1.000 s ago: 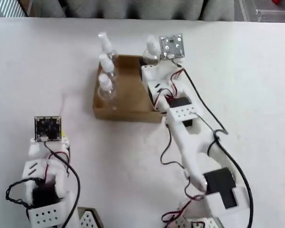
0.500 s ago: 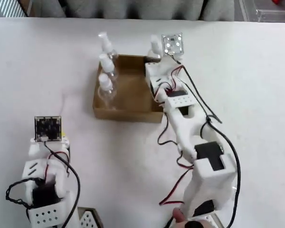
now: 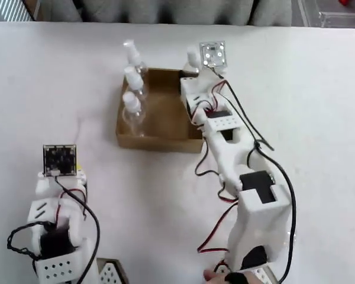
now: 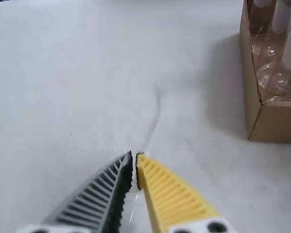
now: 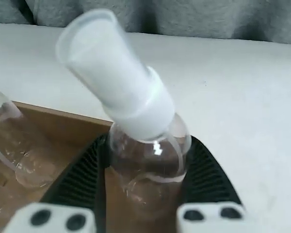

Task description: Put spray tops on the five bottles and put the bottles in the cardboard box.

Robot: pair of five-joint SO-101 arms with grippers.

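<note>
A cardboard box point(image 3: 160, 139) lies at the table's middle back, with three clear bottles point(image 3: 132, 106) with white spray tops standing along its left wall. My right gripper point(image 5: 145, 165) is shut on a fourth clear bottle with a spray top point(image 5: 136, 121), tilted, at the box's far right corner point(image 3: 192, 59). My left gripper point(image 4: 135, 162) is shut with nothing in it, low over bare table near the front left point(image 3: 59, 160). The box's corner point(image 4: 262, 111) stands off to its side.
The right arm point(image 3: 225, 136) stretches along the box's right wall, its wires hanging loose. A grey curtain point(image 5: 184, 17) runs behind the table's far edge. A person's fingers point(image 3: 216, 275) show at the right arm's base. Open white tabletop surrounds the box.
The right arm has stretched farther forward and swung slightly left, carrying the bottle toward the box's far right corner. The left arm has stayed still.
</note>
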